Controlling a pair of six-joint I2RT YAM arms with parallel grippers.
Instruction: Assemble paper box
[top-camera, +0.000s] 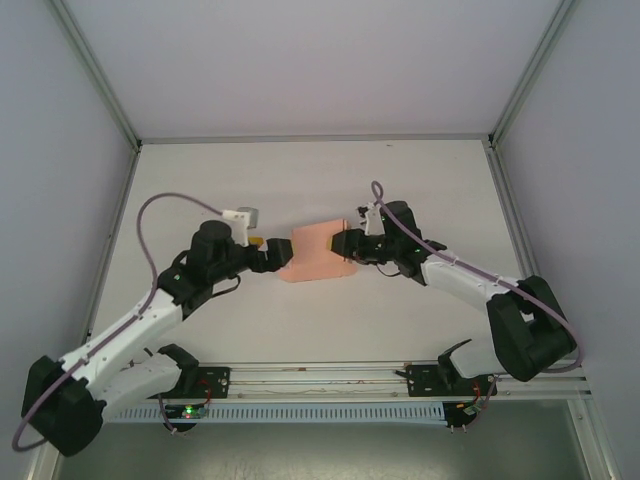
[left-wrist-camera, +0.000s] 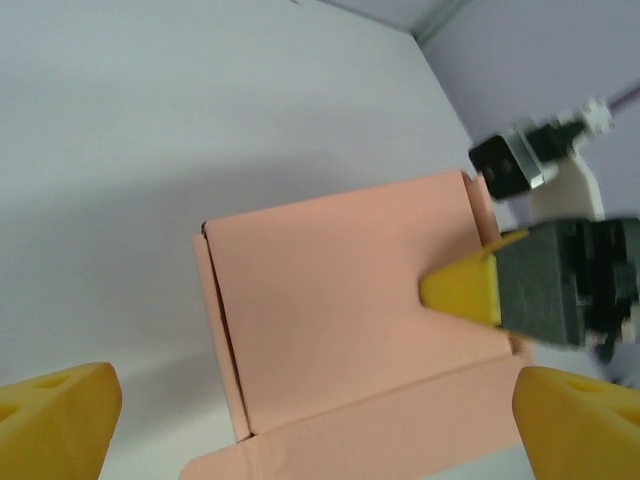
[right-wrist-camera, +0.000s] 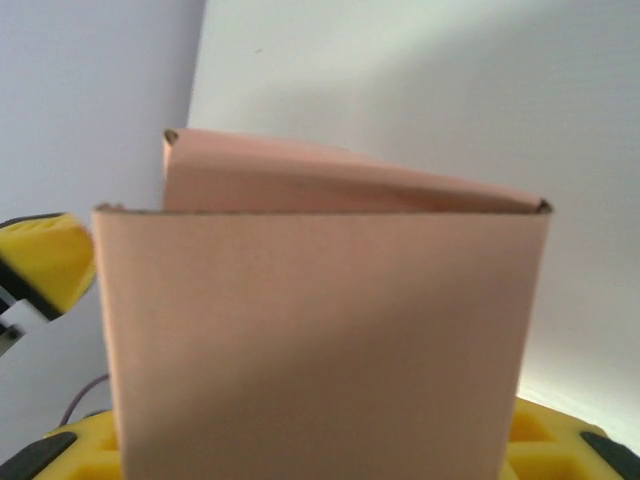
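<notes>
**Operator:** Where was the paper box (top-camera: 318, 255) at that moment?

**Describer:** From above, it sat near the middle of the white tabletop (top-camera: 300, 180). It was a salmon-pink piece of folded card lying between your two arms. Your left hand (top-camera: 272, 255) was just beside its left edge, and your right hand (top-camera: 345, 243) was at its right edge.

**Operator:** Was my left hand holding it?

**Describer:** No. In your left wrist camera its two yellow fingers (left-wrist-camera: 60, 420) stood far apart at the bottom corners of the frame, spread wide. The card lay ahead of them, and neither finger touched it.

**Operator:** And my right hand?

**Describer:** It was clamped on the box's right side. Your left wrist camera showed one of its yellow fingertips (left-wrist-camera: 465, 290) pressed on the upper face of the card, close to the right-hand fold. In your right wrist camera a pink panel stood directly before the lens, rising from between the yellow finger bases.

**Operator:** What shape was the card in?

**Describer:** It was not yet a full box. It looked like a flattened sleeve, with two layers meeting in a sharp crease on one side and parted slightly on the other. A long flap (left-wrist-camera: 380, 430) lay flat along the edge nearest your left hand. I could not tell whether the card rested on the tabletop or was lifted a little.
</notes>
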